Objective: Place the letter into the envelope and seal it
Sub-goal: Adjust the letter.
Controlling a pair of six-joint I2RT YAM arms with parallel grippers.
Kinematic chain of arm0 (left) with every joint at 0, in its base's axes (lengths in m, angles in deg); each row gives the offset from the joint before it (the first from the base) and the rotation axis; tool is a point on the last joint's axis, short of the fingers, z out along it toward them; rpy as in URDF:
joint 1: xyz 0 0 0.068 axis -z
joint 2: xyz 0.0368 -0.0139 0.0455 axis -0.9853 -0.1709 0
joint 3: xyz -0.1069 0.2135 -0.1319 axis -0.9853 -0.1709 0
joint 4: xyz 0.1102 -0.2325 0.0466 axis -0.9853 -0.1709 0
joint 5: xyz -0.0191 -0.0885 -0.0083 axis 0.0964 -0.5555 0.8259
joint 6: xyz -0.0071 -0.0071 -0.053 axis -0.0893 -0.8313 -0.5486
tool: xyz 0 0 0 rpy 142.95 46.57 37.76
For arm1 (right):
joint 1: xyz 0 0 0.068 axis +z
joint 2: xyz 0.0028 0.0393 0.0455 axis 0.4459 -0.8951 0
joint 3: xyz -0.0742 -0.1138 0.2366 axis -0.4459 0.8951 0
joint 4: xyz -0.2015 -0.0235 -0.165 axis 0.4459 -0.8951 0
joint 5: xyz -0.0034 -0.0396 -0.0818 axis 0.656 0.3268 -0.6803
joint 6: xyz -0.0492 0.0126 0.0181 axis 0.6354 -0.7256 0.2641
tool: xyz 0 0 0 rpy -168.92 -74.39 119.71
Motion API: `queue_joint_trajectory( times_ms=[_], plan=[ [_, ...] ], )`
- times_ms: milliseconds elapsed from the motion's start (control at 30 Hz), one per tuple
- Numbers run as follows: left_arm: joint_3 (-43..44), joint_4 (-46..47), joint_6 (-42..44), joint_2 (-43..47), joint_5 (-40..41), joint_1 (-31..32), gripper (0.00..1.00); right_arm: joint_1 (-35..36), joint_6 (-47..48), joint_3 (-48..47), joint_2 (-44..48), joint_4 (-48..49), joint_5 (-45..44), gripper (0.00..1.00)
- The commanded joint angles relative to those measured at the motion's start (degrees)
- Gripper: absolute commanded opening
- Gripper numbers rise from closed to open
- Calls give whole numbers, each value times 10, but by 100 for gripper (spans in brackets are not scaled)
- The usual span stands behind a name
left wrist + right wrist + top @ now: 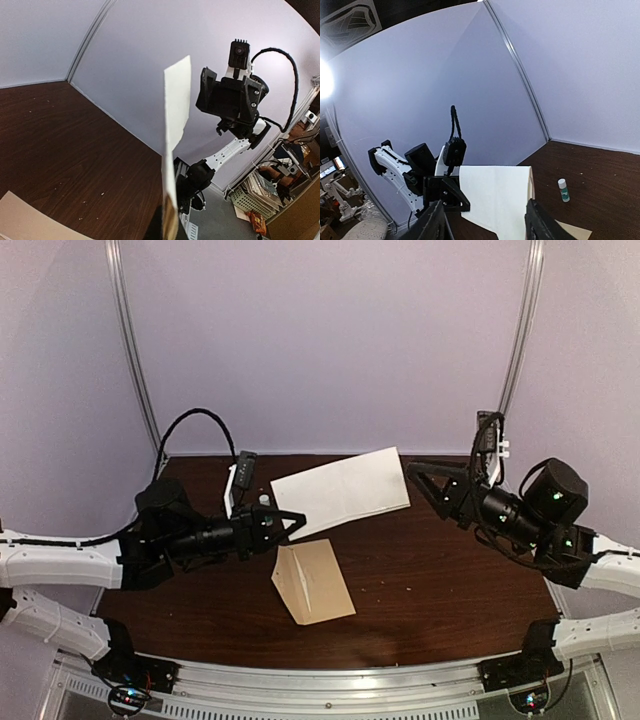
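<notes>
The left gripper (293, 522) is clamped shut on one corner of the letter (345, 492), held in the air above the table (450, 580). The right gripper (418, 480) has its jaws parted at the sheet's far edge, gripping nothing. Pinched at one corner only, the sheet may sag or twist and miss the envelope (315, 582) lying flat below.

The letter (345, 490) spans from my left gripper (293, 523) to just short of the parted jaws of the right gripper (412, 472). The table (450, 570) below them lies open (the envelope (315, 582) lies near the left jaws).
</notes>
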Motion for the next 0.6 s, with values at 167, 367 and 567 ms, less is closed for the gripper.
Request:
queue_joint_trajectory(
  times_ms=[167, 367, 567],
  plan=[
    [70, -321, 175, 34, -47, -18, 0, -33, 82, -63, 22, -272, -74, 88],
    [122, -433, 257, -1, -161, -18, 0, -38, 135, -157, -52, -405, 38, 94],
    [163, -513, 305, -37, -192, -10, 0, -35, 149, -196, -125, -460, 177, 84]
  ],
)
